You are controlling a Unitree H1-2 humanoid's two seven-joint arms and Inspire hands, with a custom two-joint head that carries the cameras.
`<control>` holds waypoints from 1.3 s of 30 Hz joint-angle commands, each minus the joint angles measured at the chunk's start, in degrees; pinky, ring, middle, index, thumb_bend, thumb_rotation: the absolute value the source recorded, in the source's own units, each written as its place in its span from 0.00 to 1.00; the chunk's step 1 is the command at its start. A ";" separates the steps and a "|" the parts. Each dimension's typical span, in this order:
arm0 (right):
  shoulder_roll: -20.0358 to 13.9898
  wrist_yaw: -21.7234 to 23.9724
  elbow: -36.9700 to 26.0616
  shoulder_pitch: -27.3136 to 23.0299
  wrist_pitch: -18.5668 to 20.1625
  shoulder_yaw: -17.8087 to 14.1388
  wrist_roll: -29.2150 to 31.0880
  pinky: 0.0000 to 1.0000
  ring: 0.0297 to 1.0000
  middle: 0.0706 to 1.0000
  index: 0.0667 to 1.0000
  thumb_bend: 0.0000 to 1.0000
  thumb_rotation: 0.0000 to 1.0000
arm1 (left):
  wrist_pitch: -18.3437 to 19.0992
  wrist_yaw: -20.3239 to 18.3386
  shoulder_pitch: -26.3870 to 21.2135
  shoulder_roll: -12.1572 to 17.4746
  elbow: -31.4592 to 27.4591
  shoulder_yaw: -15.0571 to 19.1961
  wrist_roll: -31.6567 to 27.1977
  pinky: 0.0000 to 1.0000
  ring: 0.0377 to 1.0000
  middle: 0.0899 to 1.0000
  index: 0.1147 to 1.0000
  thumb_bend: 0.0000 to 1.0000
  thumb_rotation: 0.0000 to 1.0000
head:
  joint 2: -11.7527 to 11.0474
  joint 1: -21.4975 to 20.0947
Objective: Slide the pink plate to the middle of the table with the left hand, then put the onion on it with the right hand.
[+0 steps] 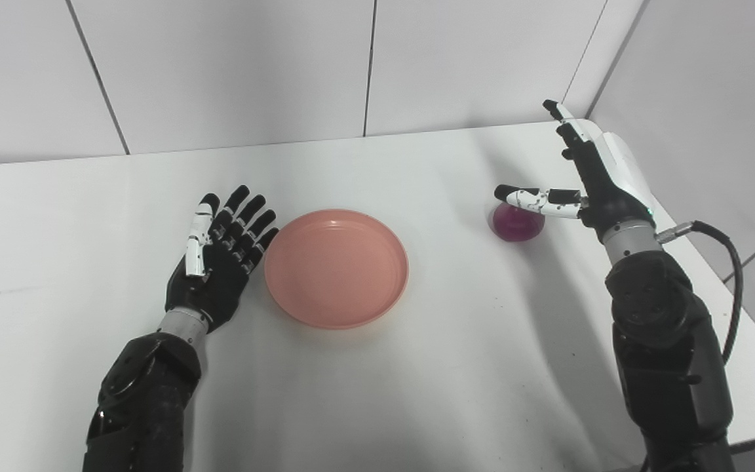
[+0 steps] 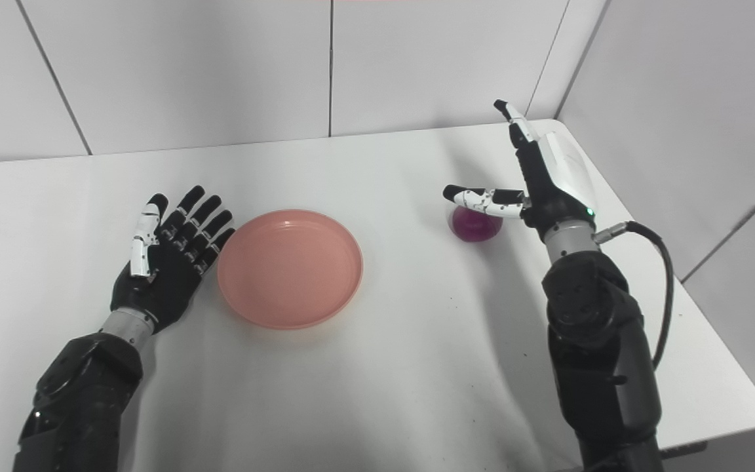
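The pink plate (image 1: 336, 267) lies flat near the middle of the white table (image 1: 417, 367). My left hand (image 1: 220, 255) rests open just left of the plate, palm up, fingertips close to its rim and holding nothing. A purple onion (image 1: 517, 222) sits on the table to the right of the plate. My right hand (image 1: 587, 183) is open right beside the onion, fingers pointing up and thumb stretched out over the onion's top. Whether the thumb touches the onion is unclear.
White wall panels (image 1: 364, 65) close off the table at the back and on the right. The table's right edge (image 2: 679, 288) runs close behind my right arm. A black cable (image 1: 731, 275) loops off the right wrist.
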 commanded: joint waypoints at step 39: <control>-3.82 -0.54 10.10 -0.59 -0.31 1.77 0.43 0.86 0.93 0.95 0.96 1.00 0.26 | -0.60 -0.27 1.01 0.27 2.15 0.59 1.13 0.94 0.94 0.95 0.94 0.45 1.00 | -1.00 -0.01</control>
